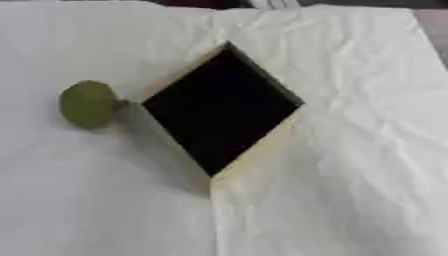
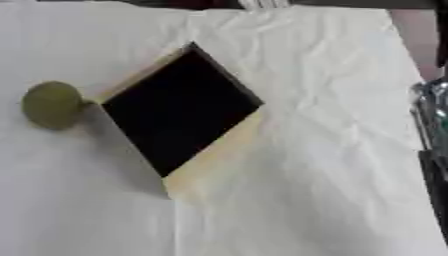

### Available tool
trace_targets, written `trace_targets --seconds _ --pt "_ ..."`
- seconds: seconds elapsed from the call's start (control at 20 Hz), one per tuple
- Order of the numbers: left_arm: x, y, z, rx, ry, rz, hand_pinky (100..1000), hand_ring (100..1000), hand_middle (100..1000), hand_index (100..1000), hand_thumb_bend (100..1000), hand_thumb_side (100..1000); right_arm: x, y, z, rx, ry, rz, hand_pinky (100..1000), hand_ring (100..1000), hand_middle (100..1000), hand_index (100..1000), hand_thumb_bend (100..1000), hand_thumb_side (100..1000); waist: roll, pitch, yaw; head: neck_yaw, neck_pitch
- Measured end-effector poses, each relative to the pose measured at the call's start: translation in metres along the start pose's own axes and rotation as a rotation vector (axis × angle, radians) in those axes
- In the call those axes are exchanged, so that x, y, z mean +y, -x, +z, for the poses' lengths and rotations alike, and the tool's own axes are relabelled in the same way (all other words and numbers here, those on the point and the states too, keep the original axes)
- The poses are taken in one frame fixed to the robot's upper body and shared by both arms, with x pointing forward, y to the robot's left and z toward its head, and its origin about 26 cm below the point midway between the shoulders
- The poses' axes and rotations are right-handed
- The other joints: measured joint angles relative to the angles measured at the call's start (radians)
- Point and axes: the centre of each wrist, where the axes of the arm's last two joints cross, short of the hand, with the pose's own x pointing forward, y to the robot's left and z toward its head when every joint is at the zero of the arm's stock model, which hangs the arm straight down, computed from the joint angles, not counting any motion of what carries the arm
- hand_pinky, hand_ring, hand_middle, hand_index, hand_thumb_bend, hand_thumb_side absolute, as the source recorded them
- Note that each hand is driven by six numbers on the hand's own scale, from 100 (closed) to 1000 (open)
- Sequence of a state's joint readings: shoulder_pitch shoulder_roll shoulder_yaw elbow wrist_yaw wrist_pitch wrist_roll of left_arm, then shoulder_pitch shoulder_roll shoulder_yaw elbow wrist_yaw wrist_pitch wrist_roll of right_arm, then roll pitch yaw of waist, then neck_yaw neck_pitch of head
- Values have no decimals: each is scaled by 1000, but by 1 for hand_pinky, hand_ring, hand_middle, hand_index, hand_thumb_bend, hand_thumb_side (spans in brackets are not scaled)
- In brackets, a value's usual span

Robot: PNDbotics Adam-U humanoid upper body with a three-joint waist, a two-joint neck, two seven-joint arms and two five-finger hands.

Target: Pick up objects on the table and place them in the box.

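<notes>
Fruit: a round, dull green fruit point(image 1: 87, 104) lies on the cloth just beside the box's left corner, outside the box. Its thin stem points toward the box's corner, and whether they touch cannot be told.
Box: a square box point(image 1: 262, 150) sits in the middle of the table, turned so that its corners point toward and away from the robot, like a diamond. Its walls are pale tan, seen best along the near right side and the far left side.
Box inside: the inside point(image 1: 219, 107) is black and nothing can be made out in it.
Cloth: a white, creased cloth point(image 1: 350, 190) covers the table under the box and the fruit, with wrinkles running to the right of the box.
Shadow: the box throws a grey shadow point(image 1: 162, 155) on the cloth along its near left side, reaching toward the fruit.
Right arm: in the right eye view a dark and silvery part point(image 2: 430, 130) shows at the right edge, well apart from the box. Only a sliver is seen, so the fingers' state cannot be told.
Left hand: it shows in neither view.
Far edge: dark shapes beyond the cloth, past the box, cannot be made out.
</notes>
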State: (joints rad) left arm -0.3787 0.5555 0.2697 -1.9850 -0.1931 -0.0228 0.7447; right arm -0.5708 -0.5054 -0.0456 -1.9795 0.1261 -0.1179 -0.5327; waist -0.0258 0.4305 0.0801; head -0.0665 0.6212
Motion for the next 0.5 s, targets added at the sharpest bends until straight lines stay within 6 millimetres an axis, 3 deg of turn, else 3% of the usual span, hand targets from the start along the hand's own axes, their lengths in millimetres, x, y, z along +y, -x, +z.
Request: trace_targets --seconds 0.3,0.5 --pt "1 1 1 -3 14 -9 698 644 638 825 397 758 0 0 0 -1 0 2 821 733 728 862 337 683 0 -1 0 1 0" --pt "8 4 4 -51 131 -107 717 653 655 847 388 771 0 0 0 -1 -1 3 821 732 727 862 337 684 4 -2 -1 1 0"
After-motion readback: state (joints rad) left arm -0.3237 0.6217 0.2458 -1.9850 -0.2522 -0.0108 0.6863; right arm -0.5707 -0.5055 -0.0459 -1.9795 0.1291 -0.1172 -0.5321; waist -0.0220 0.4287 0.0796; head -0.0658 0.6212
